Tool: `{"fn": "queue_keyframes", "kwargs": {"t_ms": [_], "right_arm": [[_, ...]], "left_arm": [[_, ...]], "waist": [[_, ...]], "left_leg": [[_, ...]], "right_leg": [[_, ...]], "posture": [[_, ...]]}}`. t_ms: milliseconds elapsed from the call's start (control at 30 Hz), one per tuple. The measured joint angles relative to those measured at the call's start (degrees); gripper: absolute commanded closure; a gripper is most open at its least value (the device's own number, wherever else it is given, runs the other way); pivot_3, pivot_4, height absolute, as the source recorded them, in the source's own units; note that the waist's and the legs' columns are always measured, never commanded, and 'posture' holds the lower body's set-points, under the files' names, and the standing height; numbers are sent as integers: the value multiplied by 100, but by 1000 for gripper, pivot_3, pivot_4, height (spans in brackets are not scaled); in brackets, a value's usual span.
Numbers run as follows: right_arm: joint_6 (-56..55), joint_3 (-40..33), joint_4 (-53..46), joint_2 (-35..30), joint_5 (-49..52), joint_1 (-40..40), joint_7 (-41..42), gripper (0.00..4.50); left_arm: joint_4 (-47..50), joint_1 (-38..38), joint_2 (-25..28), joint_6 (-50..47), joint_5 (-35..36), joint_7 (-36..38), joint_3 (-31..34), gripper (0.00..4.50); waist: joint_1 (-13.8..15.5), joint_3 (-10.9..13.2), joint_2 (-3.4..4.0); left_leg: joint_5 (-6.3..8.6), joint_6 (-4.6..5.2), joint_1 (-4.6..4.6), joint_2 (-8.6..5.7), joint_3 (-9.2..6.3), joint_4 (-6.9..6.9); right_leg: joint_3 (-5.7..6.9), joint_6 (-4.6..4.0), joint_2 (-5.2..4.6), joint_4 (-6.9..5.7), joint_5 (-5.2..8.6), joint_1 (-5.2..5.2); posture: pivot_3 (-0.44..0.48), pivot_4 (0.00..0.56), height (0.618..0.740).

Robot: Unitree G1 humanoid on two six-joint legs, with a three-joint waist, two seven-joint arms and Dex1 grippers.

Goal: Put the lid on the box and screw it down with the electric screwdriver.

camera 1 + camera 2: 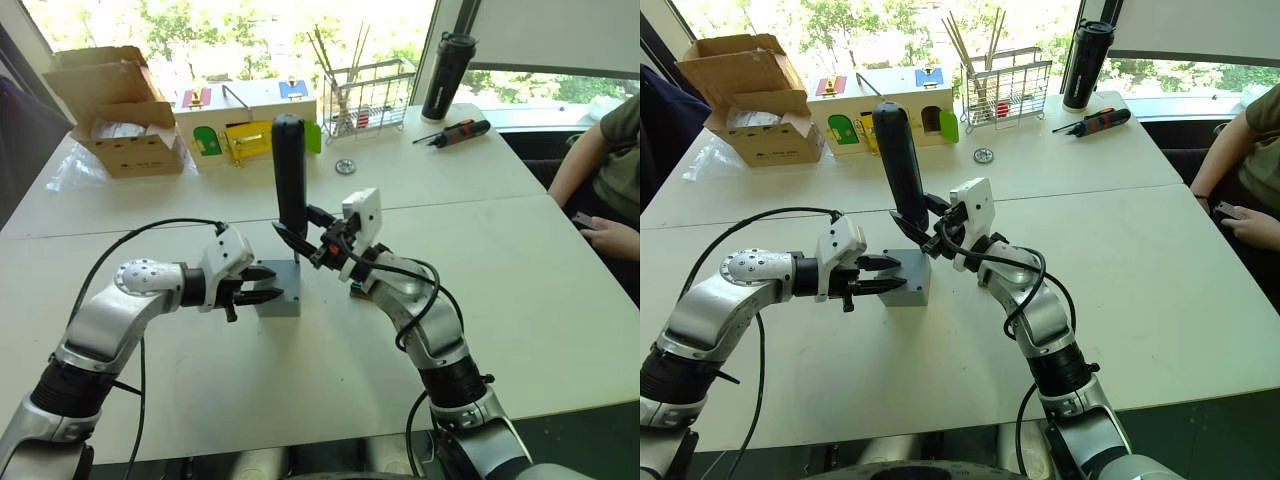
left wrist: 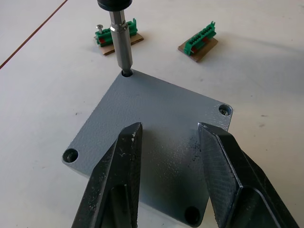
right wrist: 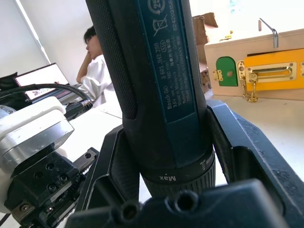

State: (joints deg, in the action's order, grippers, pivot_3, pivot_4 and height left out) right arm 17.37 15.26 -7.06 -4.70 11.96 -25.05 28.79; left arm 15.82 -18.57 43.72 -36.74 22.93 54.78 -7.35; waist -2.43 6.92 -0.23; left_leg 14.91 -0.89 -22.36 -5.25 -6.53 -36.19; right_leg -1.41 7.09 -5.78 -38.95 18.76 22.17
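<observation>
Lid [image 2: 156, 137] is sitting flush on the box [image 1: 280, 302] at mid-worktop [image 1: 520, 300] as the right hand [image 1: 310, 240] is clamping the electric screwdriver [image 1: 290, 170] upright, its bit seated in one corner hole — apparently driving a screw there. The left hand [image 2: 171, 156], fingers apart, is reaching over the lid from the side, probably to keep it from turning; two corner holes are looking unfilled.

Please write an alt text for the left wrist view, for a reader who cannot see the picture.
The metal bit of the electric screwdriver stands in a corner screw hole of the grey lid on a white table. The open left gripper has its two black fingers over the lid. Two small green parts lie beyond it.
</observation>
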Motion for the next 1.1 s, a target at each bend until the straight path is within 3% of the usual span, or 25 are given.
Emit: {"fn": "queue_keyframes", "kwargs": {"t_ms": [300, 467, 733, 1100], "right_arm": [[-250, -4, 264, 70, -5, -18, -28, 2685], [-335, -4, 269, 73, -5, 48, -29, 2685], [-337, -3, 268, 89, -5, 114, -48, 2685], [-142, -17, 118, 58, -6, 11, -139, 2685]], "left_arm": [[-22, -12, -33, 19, -100, -1, -38, 2668], [-71, -10, -57, 78, -112, 4, -41, 2668], [-130, -1, -77, 119, -127, 13, -91, 2668], [-219, -18, -152, 255, -217, 13, -121, 2668]], "waist": [[2, -35, -1], [5, -42, 9], [21, -40, 12], [40, -38, 15]], "left_leg": [[1, 2, 2, 0, -2, 6], [6, 10, 7, 12, -6, 11], [19, 30, 90, 11, -6, 48], [19, 29, 90, 12, -6, 56]], "right_leg": [[-2, 0, 0, 11, 0, -4], [-1, 0, 16, 80, 0, -40], [-6, -2, 14, 100, 2, -109], [-6, -5, 13, 105, 4, -108]], "posture": [[0, 150, 740], [0, 150, 740], [0, 150, 740], [0, 150, 740]]}}
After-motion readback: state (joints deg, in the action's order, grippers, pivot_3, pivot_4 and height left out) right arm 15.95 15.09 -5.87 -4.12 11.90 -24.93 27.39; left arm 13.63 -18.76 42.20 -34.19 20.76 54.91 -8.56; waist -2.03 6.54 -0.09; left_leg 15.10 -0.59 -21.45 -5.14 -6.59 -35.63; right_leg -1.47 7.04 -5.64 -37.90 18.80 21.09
